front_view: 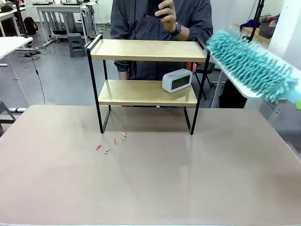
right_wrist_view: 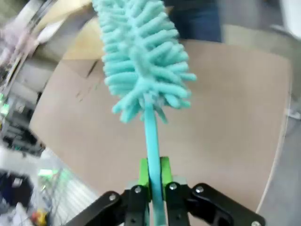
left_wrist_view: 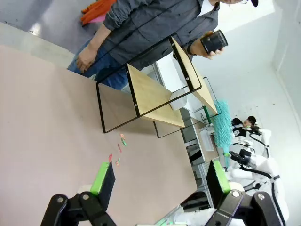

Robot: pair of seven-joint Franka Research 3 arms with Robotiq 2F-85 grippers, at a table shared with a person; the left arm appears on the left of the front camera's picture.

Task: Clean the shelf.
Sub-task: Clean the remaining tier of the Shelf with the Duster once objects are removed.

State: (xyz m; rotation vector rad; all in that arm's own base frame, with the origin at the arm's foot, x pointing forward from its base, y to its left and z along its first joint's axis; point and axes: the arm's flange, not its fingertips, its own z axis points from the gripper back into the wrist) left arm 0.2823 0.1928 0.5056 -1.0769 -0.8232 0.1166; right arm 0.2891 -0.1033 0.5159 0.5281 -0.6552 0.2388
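The right tool [right_wrist_view: 151, 181] grips the handle of the teal duster [right_wrist_view: 141, 56]; the left tool [left_wrist_view: 160, 172] stands wide. The shelf [front_view: 146, 50] stands at the far edge of the desk [front_view: 150, 183], long axis along it, open front toward the robot.

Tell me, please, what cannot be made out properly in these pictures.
- Front view: the handle of the duster is cut off by the right edge.
- Front view: the dark object in the person's hand is cut by the top edge.
- Front view: the coloured scraps on the table are too small to identify.
- Right wrist view: the shelf is blurred and partly behind the duster.
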